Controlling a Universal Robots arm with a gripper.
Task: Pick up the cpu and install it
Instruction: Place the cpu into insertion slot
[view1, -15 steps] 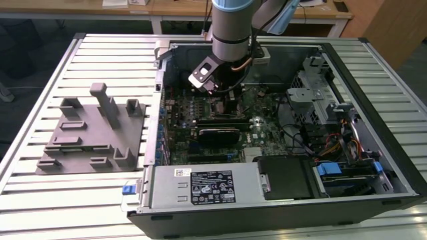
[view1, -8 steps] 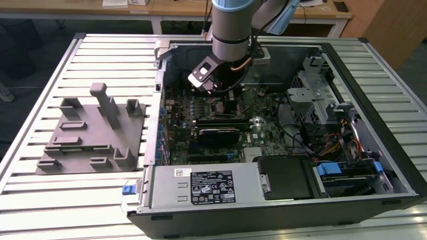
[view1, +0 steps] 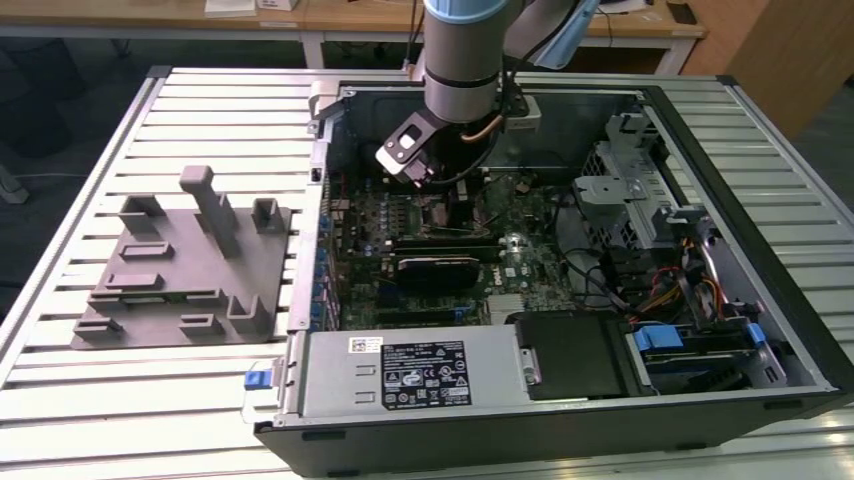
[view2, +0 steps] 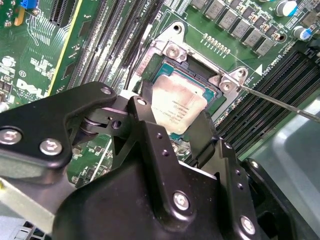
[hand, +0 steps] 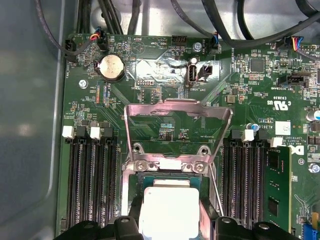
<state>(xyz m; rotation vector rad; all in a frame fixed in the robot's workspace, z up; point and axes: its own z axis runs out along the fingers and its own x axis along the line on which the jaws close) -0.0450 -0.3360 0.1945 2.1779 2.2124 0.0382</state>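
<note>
The cpu (view2: 178, 106), a small square chip with a silver-grey top, sits between my two black fingers (view2: 144, 116) directly over the open metal-framed socket (view2: 172, 51) on the green motherboard. In the first wrist view the cpu (hand: 170, 209) lies level within the socket outline, and the hinged load plate (hand: 177, 112) is folded back beyond it. My gripper (view2: 175, 119) is part open at the chip's opposite edges. I cannot tell whether the chip rests in the socket or hangs just above it. In the exterior view the gripper (view1: 424, 172) reaches down into the open computer case (view1: 694, 110).
Memory slots flank the socket, with one stick (hand: 275, 185) fitted. The thin socket lever (view2: 280, 102) sticks out sideways. The case also holds a power supply (view1: 400, 372), a drive cage (view1: 641, 190) and cables. A grey fixture (view1: 180, 260) stands on the slatted table at the exterior view's left.
</note>
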